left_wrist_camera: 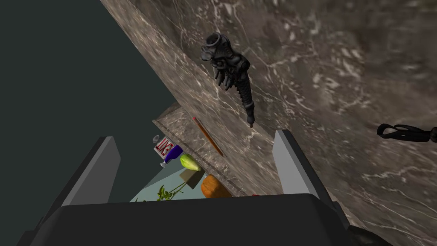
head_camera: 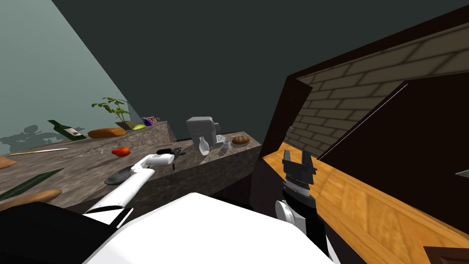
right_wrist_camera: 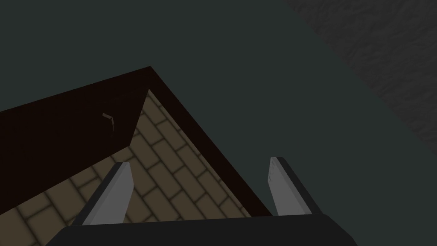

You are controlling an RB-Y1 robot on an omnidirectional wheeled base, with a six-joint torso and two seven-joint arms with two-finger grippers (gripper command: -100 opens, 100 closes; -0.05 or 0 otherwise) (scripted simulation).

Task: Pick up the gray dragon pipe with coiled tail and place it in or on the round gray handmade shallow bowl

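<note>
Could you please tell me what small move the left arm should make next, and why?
Probably ease the left gripper forward toward the dragon pipe, fingers open as they are. The pipe lies on the marble counter beyond the fingertips, not yet between them, and nearer one finger, so a short advance with a slight sideways shift seems needed before closing.

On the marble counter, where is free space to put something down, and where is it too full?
Bare counter lies between the red fruit, the wine bottle and the gray bowl. Beside the pipe it is also bare. It is crowded at the end by the coffee machine, white vase and cup.
</note>
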